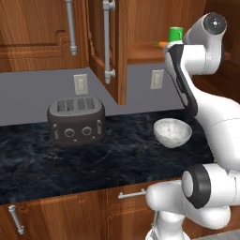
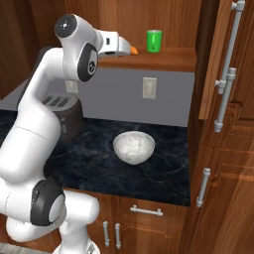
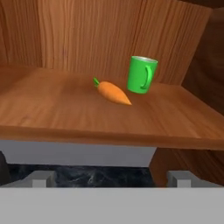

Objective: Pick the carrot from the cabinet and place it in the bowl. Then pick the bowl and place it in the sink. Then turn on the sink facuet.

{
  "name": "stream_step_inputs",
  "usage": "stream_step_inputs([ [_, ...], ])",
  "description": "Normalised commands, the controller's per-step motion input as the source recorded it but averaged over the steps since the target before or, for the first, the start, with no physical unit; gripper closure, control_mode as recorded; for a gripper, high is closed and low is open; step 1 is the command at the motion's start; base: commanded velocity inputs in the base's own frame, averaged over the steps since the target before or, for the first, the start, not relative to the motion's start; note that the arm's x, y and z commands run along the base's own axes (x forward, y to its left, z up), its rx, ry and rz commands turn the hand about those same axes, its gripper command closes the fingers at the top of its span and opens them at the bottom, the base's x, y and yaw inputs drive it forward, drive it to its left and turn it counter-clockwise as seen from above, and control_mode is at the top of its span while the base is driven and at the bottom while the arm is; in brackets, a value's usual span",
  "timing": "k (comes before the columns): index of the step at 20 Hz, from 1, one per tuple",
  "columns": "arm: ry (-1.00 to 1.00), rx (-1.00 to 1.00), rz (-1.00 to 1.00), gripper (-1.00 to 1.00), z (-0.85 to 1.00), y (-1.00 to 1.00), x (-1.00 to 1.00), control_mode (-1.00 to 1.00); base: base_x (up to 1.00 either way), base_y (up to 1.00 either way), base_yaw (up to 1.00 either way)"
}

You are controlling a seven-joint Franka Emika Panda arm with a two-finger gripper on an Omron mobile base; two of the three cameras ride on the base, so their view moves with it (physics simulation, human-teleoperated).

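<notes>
Nearest the hand camera, the claw (image 3: 112, 178) stands spread to its widest, its two finger tips (image 3: 43, 178) far apart at the bottom of the hand view, gripping nothing and touching nothing. It hangs just in front of the cabinet's (image 3: 109, 113) open shelf, at about the height of the shelf's front edge, with dark stone showing below it.

Beyond that edge, on the shelf board, lies the carrot (image 3: 113, 92): small, orange and tapered, flat on its side, with a tiny green tuft at the end pointing into the cabinet and its tip pointing out toward the front, slantwise. It lies ahead of the claw, roughly in line with the gap between the finger tips and well apart from them, about midway back on the shelf. Just beside the carrot, a little deeper in, stands a green mug (image 3: 141, 74), upright, its handle turned toward the camera; the two look close but not touching.

From the base views, the cabinet is reddish-brown wood with its door (image 1: 110, 47) swung open and a long silver bar handle (image 1: 108, 40) on it. Below the cabinet, on the black marbled counter (image 1: 93, 159), the white mottled bowl (image 1: 172, 132) sits upright. A dark toaster (image 1: 76, 122) stands on the same counter, well apart from the bowl.
</notes>
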Motion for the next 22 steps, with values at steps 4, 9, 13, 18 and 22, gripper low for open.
stream_step_inputs([
  [4,0.00,0.02,-0.08,-1.00,0.00,-0.11,0.38,-1.00,0.00,0.00,0.00],
  [9,0.00,0.04,-0.08,-1.00,-0.01,-0.15,0.30,-1.00,0.00,0.00,0.00],
  [13,0.00,0.06,-0.04,-1.00,-0.06,-0.09,0.21,-1.00,0.00,0.00,0.00],
  [18,0.02,0.06,-0.01,-1.00,-0.06,-0.06,0.17,-1.00,0.00,0.00,0.00],
  [22,0.02,0.06,0.00,-1.00,-0.06,-0.03,0.16,-1.00,0.00,0.00,0.00],
])
